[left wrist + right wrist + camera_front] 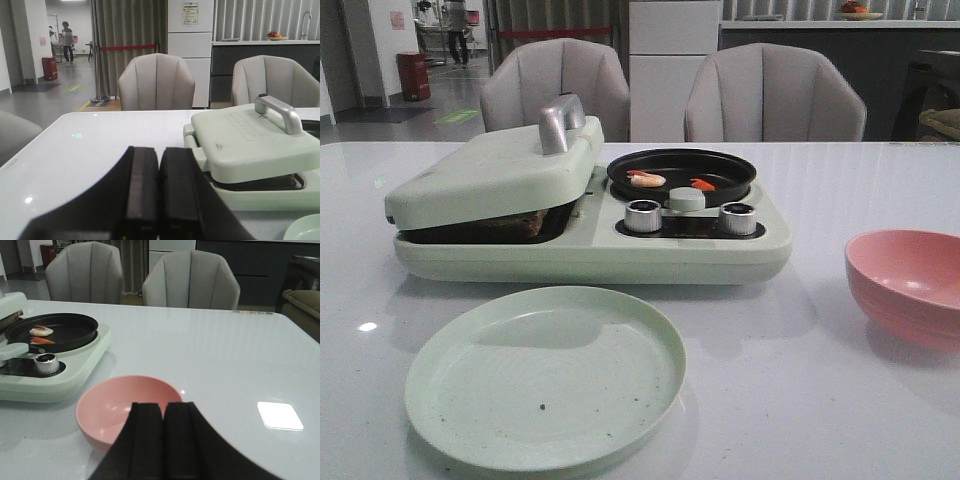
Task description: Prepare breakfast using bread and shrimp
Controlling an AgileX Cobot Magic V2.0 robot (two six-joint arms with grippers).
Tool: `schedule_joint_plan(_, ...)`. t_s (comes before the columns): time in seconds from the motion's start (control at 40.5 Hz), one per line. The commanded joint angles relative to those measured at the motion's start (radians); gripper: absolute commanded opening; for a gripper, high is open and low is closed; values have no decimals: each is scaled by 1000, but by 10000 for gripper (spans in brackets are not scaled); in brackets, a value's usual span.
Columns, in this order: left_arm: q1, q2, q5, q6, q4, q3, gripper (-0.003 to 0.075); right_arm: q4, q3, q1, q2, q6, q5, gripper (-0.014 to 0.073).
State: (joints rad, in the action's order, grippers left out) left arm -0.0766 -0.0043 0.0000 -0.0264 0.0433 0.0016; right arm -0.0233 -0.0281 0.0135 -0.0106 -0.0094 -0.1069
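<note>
Two shrimp, one pale [647,179] and one orange-red [703,184], lie in the round black pan [740,172] on the right half of the pale green breakfast maker [590,255]. The right wrist view shows the same shrimp [41,331]. The maker's lid [490,175] rests almost closed; a brownish strip of bread [515,222] shows in the gap, the rest hidden. My left gripper [159,152] is shut and empty, left of the maker. Shut and empty too, my right gripper [163,407] hovers beside the pink bowl [122,400]. Neither gripper shows in the front view.
A pale green plate [545,375] lies in front of the maker. The pink bowl [910,285] stands at the right. Two silver knobs [643,215] sit on the maker's front, and the lid carries a silver handle [560,122]. Two grey chairs [775,95] stand behind the table.
</note>
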Motion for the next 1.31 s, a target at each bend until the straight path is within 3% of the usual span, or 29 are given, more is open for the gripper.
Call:
schedule_joint_plan(0.0, 1, -17, -91, -1, 10, 30, 101, -73, 17, -2, -22, -80, 107, 34)
schedule_joint_plan(0.222, 1, -17, -91, -1, 10, 30, 101, -66, 17, -30, -22, -80, 179, 34)
schedule_joint_plan(0.543, 1, -17, -91, -1, 10, 30, 101, -36, 17, -32, -22, -13, 173, 34)
schedule_joint_plan(1.283, 1, -17, -91, -1, 10, 30, 101, 11, 17, -32, -20, -12, 165, 34)
